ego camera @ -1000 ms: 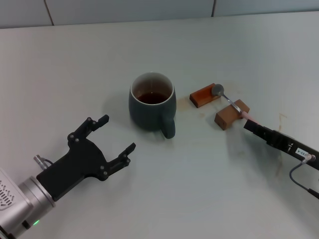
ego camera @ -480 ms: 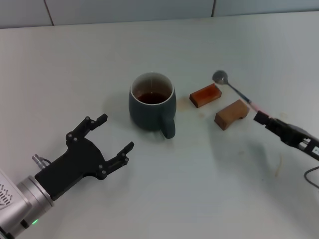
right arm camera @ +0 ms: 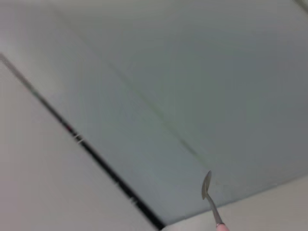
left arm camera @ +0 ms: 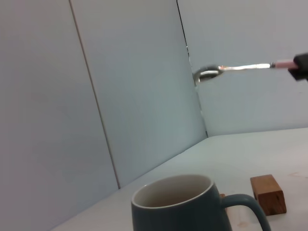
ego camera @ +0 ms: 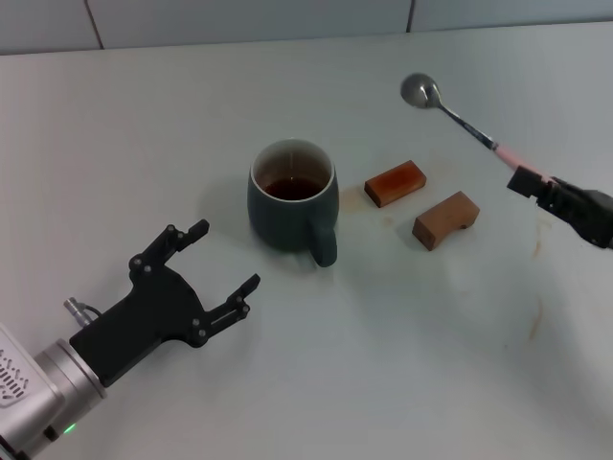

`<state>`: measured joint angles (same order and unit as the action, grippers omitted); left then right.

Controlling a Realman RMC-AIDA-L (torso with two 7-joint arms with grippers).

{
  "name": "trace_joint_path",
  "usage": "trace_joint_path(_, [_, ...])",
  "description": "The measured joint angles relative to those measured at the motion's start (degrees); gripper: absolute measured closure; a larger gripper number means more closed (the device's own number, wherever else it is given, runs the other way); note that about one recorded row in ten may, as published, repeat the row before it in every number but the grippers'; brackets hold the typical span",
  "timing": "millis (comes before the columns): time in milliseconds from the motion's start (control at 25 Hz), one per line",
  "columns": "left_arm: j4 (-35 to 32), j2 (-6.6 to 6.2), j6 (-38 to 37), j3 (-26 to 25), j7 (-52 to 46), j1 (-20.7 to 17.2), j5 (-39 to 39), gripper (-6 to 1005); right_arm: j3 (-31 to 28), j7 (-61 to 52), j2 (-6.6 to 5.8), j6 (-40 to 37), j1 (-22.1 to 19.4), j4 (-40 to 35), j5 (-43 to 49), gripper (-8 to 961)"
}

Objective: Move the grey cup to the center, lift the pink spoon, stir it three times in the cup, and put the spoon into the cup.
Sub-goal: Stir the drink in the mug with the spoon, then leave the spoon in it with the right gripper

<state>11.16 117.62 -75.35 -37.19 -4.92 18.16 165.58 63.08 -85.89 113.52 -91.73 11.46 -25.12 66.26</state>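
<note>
My right gripper (ego camera: 532, 181) is pinching the pink spoon (ego camera: 460, 119) by its handle, high and right of the grey cup (ego camera: 291, 198), left gripper (ego camera: 222, 266) idling wide open nearby; I am lifting, and next must swing over the cup and dip in.

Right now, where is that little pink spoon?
The pink spoon is up in the air on the robot's right, held by its handle end in the right gripper, above the table beyond the two brown blocks, right of the grey cup.
</note>
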Motion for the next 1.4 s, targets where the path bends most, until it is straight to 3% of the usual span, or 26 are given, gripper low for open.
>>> trace_joint_path(80, [0.00, 0.00, 0.00, 0.16, 0.00, 0.00, 0.00, 150, -4.64, -8.44, -0.29, -1.81, -0.07, -9.85, 8.04, 823])
trace_joint_path(160, [0.00, 0.00, 0.00, 0.21, 0.00, 0.01, 0.00, 150, -6.22, -11.12, -0.16, -2.33, -0.07, -13.50, 10.75, 824])
trace_joint_path(200, [-0.03, -0.03, 0.00, 0.24, 0.00, 0.08, 0.00, 150, -7.93, -14.21, 0.07, -2.79, 0.01, -17.79, 13.79, 824])
trace_joint_path(240, [-0.06, -0.06, 0.00, 0.25, 0.00, 0.09, 0.00, 150, -10.42, -20.20, 0.80, -3.47, 0.47, -26.86, 19.13, 824])
trace_joint_path(280, [-0.06, -0.06, 0.00, 0.25, 0.00, 0.09, 0.00, 150, -10.42, -20.20, 0.80, -3.47, 0.47, -26.86, 19.13, 824])
trace_joint_path(400, [-0.09, -0.09, 0.33, 0.28, -0.11, 0.39, 0.00, 150, -12.66, -28.84, 1.55, -4.42, 1.96, -39.45, 25.56, 825])
trace_joint_path(600, [-0.21, -0.02, 0.71, 0.28, -0.42, 0.68, 0.00, 151, -13.73, -44.53, 1.34, -9.33, 7.44, -56.70, 35.30, 826])
trace_joint_path(640, [-0.29, 0.02, 0.72, 0.26, -0.42, 0.73, 0.00, 151, -13.79, -50.33, 0.90, -11.53, 10.95, -61.42, 39.11, 826])
trace_joint_path(680, [-0.40, 0.05, 0.72, 0.24, -0.43, 0.76, 0.00, 151, -13.79, -50.33, 0.90, -11.53, 10.95, -61.42, 39.11, 826])
trace_joint_path(800, [-0.66, 0.08, 0.73, 0.28, -0.54, 0.96, 0.00, 151, -13.85, -56.72, 0.12, -14.44, 16.01, -65.92, 44.17, 826])
trace_joint_path(840, [-0.68, 0.02, 0.73, 0.29, -0.58, 0.99, 0.00, 151, -13.87, -60.33, -0.52, -16.18, 19.39, -67.99, 47.39, 826])
trace_joint_path(1000, [-0.70, -0.16, 0.73, 0.29, -0.75, 1.05, 0.00, 152, -13.88, -64.35, -1.76, -17.90, 24.20, -68.89, 50.92, 826])
trace_joint_path(1160, [-0.70, -0.27, 0.65, 0.30, -0.80, 1.25, 0.00, 152, -13.70, -67.47, -3.40, -20.74, 30.80, -67.57, 55.19, 825])
trace_joint_path(1400, [-0.87, -0.29, 0.77, 0.28, -0.76, 1.46, 0.00, 152, -11.28, -68.19, -4.69, -22.04, 38.14, -62.12, 61.83, 825])
